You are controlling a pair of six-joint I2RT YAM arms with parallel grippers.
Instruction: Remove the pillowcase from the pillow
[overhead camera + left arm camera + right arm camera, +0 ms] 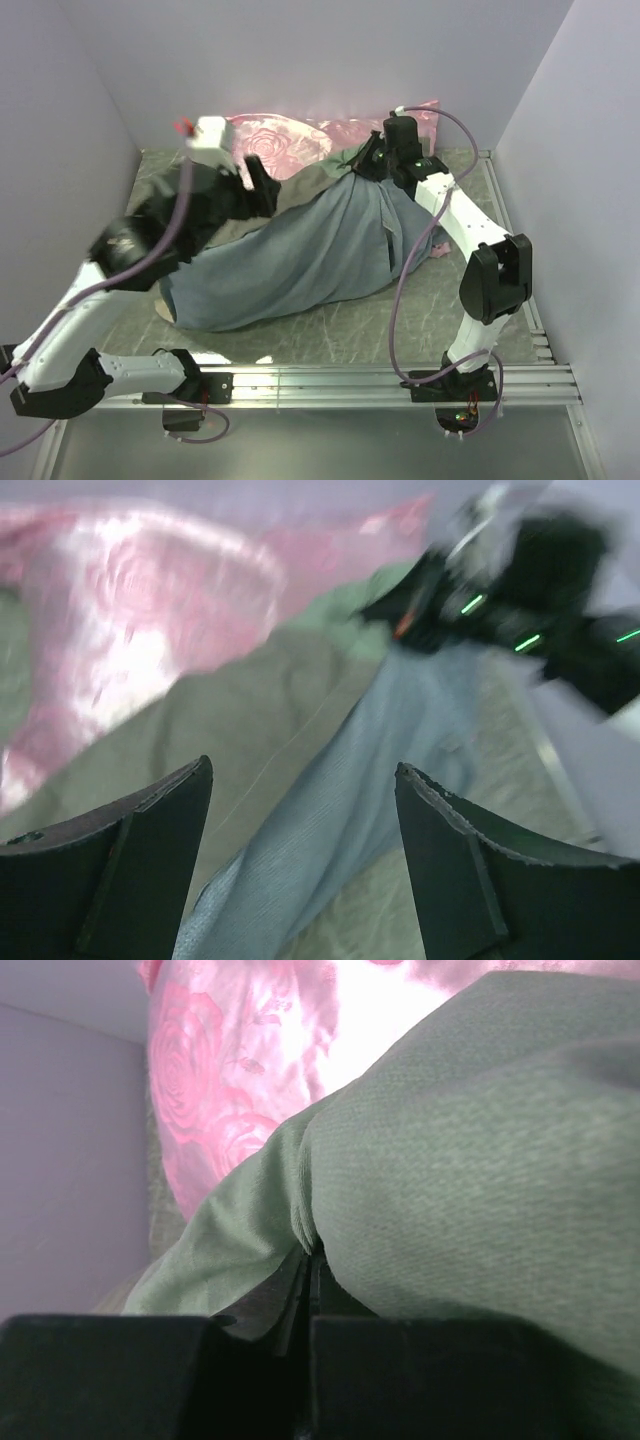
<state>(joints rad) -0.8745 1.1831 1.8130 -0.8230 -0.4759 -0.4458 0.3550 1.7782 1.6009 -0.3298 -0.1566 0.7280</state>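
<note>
Two fingers of the right gripper (pixel 309 1290) pinch a green fold of the pillowcase (pixel 300 250), which lies across the middle of the table (pixel 470 300). The left gripper (pixel 300 780) hangs over it, spread wide. At 12 o'clock the pink rose pillow (pixel 290 140) touches it.

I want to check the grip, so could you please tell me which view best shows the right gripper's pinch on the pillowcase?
The right wrist view: up close, the right gripper is shut on a green pillowcase fold. The top external view shows it small; the left wrist view, blurred.
</note>
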